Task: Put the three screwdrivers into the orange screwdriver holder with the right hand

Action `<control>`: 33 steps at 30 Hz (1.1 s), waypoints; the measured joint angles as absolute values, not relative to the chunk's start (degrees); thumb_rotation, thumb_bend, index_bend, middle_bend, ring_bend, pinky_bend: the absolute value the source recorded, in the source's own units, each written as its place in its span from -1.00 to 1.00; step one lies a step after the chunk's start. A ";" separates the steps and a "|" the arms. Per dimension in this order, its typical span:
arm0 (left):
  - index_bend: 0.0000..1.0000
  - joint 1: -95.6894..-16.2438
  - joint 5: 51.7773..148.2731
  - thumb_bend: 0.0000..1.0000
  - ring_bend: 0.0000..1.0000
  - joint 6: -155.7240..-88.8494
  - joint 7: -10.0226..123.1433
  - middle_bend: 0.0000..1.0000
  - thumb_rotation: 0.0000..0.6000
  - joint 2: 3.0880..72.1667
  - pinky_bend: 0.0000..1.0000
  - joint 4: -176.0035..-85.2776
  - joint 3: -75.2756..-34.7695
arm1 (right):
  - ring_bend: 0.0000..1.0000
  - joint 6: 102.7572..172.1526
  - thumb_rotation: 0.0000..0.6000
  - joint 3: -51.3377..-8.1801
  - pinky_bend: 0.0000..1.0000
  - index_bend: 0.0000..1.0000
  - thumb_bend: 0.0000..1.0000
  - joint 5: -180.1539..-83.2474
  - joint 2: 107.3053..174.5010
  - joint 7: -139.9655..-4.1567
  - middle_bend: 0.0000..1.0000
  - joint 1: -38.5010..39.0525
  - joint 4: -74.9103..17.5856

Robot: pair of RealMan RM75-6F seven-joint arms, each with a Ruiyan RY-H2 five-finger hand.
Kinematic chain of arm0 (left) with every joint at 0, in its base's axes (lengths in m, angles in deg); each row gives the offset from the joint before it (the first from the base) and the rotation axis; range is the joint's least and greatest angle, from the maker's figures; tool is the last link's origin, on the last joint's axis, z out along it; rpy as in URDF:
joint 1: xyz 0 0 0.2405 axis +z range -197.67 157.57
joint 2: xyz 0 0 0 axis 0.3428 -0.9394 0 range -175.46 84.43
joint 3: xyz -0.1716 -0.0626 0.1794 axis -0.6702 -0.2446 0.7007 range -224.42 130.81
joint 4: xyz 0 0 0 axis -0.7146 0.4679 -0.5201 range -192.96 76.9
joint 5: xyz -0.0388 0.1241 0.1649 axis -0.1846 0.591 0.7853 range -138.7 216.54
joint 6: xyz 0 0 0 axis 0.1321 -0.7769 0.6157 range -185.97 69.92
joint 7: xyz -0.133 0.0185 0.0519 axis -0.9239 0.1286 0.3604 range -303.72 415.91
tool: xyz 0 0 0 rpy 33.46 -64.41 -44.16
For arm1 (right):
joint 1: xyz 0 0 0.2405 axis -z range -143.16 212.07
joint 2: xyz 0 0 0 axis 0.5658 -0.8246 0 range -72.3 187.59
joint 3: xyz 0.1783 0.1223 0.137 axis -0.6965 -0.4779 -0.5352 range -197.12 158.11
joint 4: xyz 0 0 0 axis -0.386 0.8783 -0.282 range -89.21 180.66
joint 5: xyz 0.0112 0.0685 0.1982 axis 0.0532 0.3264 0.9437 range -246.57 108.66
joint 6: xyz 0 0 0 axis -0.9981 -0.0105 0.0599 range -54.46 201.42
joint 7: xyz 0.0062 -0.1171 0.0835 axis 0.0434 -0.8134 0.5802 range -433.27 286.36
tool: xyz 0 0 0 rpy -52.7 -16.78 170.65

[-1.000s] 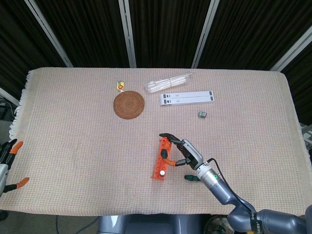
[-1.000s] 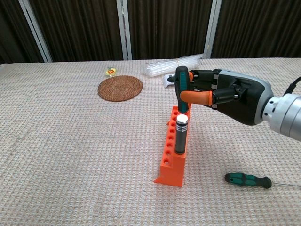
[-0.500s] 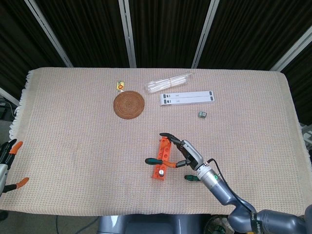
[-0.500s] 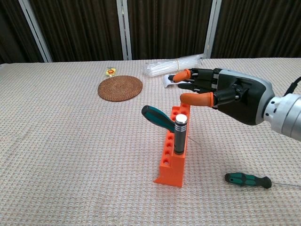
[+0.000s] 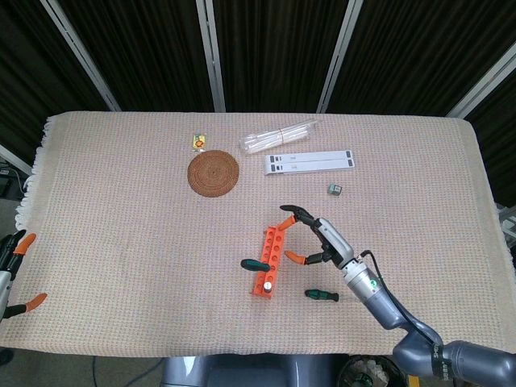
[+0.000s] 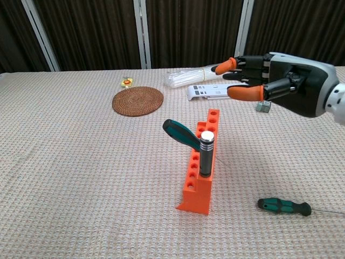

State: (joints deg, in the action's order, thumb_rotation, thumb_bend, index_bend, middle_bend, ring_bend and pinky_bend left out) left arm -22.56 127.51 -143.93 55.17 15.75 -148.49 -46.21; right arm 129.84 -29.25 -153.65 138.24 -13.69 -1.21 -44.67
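Note:
The orange screwdriver holder (image 5: 268, 261) (image 6: 201, 167) stands near the table's front middle. A silver-capped screwdriver (image 6: 206, 155) (image 5: 267, 285) stands upright in its near end. A green-handled screwdriver (image 6: 184, 135) (image 5: 256, 264) sits in a middle hole, leaning hard to the left. A third green-handled screwdriver (image 6: 283, 205) (image 5: 321, 295) lies flat on the cloth to the holder's right. My right hand (image 6: 277, 89) (image 5: 317, 239) hovers open above and to the right of the holder, holding nothing. At the far left edge, my left hand (image 5: 14, 270) shows its orange fingertips apart and empty.
At the back lie a round woven coaster (image 5: 214, 172) (image 6: 138, 100), a small yellow item (image 5: 197, 142), a bundle of clear tubes (image 5: 278, 135), a white strip (image 5: 310, 161) and a small grey cube (image 5: 334, 189). The table's front edge is a short way in front of the holder.
My right hand let go of the green-handled screwdriver, which tipped over to the left in the holder. The hand then opened and drew back up and to the right.

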 measured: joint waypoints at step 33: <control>-1.00 -23.32 128.81 -0.83 -1.00 -145.01 57.37 -1.00 1.00 14.63 -1.00 -150.20 -46.92 | -1.00 131.92 1.00 -20.11 -1.00 -0.29 -0.92 -151.69 128.88 -84.19 -0.84 4.24 -49.66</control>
